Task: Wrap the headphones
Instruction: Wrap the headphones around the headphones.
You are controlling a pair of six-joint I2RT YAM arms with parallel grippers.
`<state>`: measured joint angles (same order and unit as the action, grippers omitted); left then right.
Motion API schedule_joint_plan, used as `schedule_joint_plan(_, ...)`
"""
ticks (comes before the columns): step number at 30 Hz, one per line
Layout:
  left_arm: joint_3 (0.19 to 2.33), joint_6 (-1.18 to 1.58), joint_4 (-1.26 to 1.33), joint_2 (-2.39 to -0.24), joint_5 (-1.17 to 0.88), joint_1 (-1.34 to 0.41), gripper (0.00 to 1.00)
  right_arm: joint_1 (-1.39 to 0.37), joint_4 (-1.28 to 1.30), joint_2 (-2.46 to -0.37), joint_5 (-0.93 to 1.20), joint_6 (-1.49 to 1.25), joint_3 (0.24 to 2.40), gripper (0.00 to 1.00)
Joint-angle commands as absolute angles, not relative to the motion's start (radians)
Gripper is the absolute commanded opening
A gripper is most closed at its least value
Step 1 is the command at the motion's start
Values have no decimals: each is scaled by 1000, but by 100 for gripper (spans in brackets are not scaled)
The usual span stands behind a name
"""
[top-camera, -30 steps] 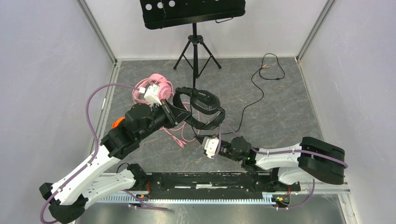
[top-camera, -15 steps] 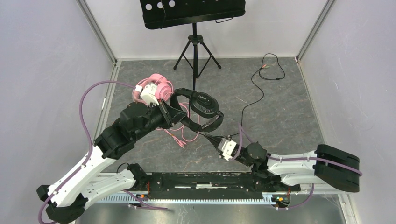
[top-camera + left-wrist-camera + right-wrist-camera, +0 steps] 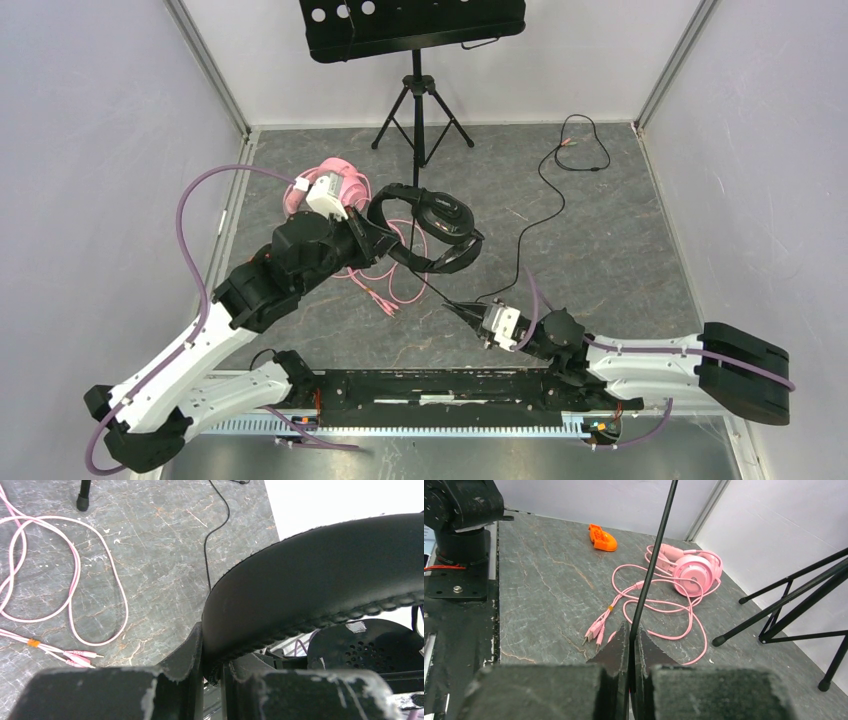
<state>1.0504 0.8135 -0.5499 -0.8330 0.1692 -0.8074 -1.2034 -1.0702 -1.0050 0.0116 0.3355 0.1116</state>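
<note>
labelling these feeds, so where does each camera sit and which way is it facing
Top external: above and behind the bases, looking down on the table; both arms show.
Left wrist: on the left arm, looking along the left gripper, shut on the black headphones.
Right wrist: looking along the right gripper, shut on the black cable, toward the pink headphones.
Shared: both wrist views show the pink cable.

We find the music stand [image 3: 415,60] at the back of the table [image 3: 620,260], and before it to the left lies one pair of headphones [image 3: 335,190], its cord [image 3: 385,285] looped in front. Just right, the second headphones [image 3: 435,225] sit in the left gripper [image 3: 365,235]. Their cable [image 3: 653,555] runs from the far right corner forward into the right gripper [image 3: 458,310].
</note>
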Motion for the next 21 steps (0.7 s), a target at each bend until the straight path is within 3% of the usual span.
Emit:
schedule_joint_plan(1, 1133, 781, -448, -825, 261, -802, 2, -1203, -992, -965, 79, 308, 92, 0)
schedule_joint_plan(14, 1150, 762, -415, -868, 327, -796, 2, -1209, -912, -970, 141, 282, 125, 0)
schedule_joint_plan(21, 1161, 753, -465, -846, 133, -795, 2, -1209, -943, -913, -90, 307, 74, 0)
